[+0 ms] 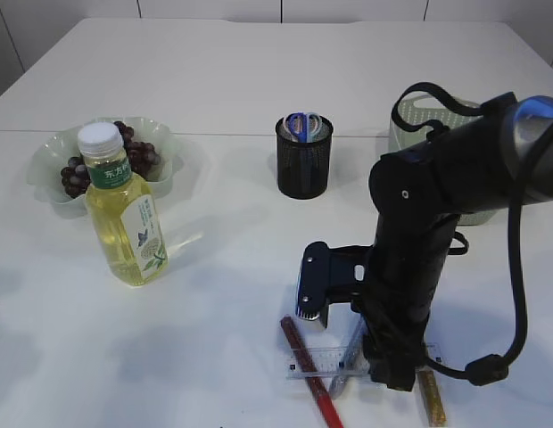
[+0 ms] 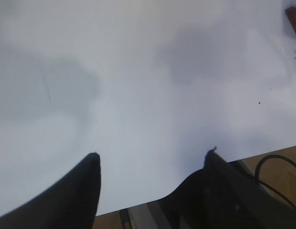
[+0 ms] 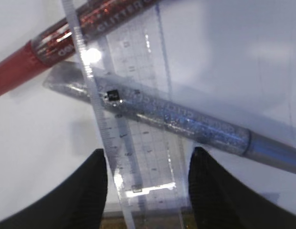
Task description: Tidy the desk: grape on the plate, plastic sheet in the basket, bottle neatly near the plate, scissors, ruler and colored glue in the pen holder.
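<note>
My right gripper (image 3: pixel 148 150) is open, its jaws on either side of a clear ruler (image 3: pixel 138 143) lying flat at the table's front (image 1: pixel 330 361). A blue glitter glue tube (image 3: pixel 186 117) lies under the ruler, and a red one (image 3: pixel 67 33) crosses its far end (image 1: pixel 308 370). A gold glue tube (image 1: pixel 431 397) lies to the right. Blue scissors (image 1: pixel 303 125) stand in the black mesh pen holder (image 1: pixel 303 165). Grapes (image 1: pixel 138 156) lie on the green plate (image 1: pixel 183 156), and the tea bottle (image 1: pixel 125 218) stands upright in front of it. My left gripper (image 2: pixel 153 153) is open and empty. No plastic sheet shows.
A pale green basket (image 1: pixel 419 111) stands at the back right, partly hidden by my right arm (image 1: pixel 419 232). The left gripper hangs over bare white table near the front edge, with the red glue tube's end (image 2: pixel 295 19) at its view's top right corner.
</note>
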